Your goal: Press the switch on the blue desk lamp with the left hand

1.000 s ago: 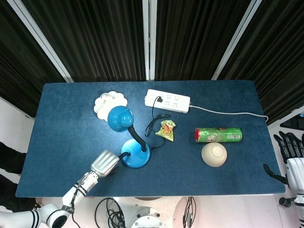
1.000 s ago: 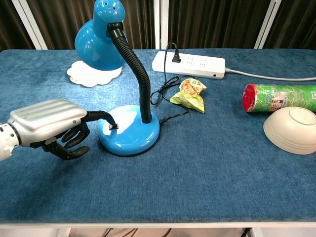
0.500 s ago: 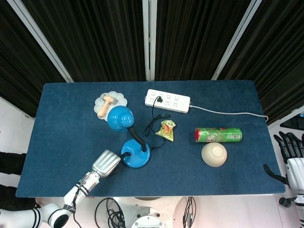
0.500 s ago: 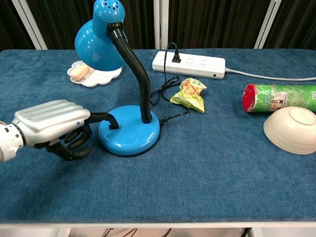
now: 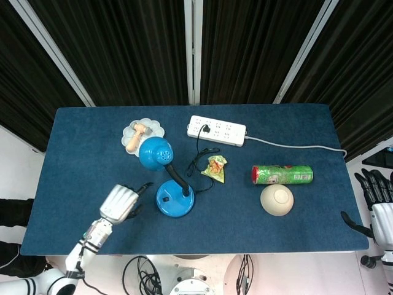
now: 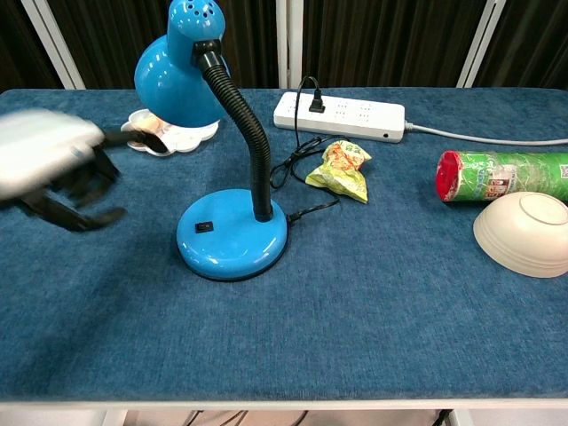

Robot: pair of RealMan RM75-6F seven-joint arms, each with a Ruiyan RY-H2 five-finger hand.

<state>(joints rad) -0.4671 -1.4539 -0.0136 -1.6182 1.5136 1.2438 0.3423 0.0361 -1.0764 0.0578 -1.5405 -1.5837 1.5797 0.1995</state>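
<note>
The blue desk lamp stands left of the table's centre on its round base [image 5: 175,200] [image 6: 232,240]. A small black switch [image 5: 164,198] [image 6: 205,227] sits on the base, and the shade [image 5: 155,153] [image 6: 182,75] is bent over on a black neck. No light shows from it. My left hand [image 5: 120,201] [image 6: 49,160] hovers to the left of the base, clear of it and blurred in the chest view. One finger points toward the lamp and it holds nothing. My right hand [image 5: 374,189] hangs off the table's right edge, fingers spread and empty.
A white scalloped plate [image 5: 130,131] holding food lies behind the lamp shade. A white power strip [image 5: 217,130] with the lamp's black cord sits at the back centre. A snack packet [image 5: 216,168], a lying green can [image 5: 282,174] and a beige bowl [image 5: 277,200] are to the right.
My left hand's finger was on the switch a second ago with the lamp lit. The light then went out, and the hand has drawn back to the left and risen off the base.
</note>
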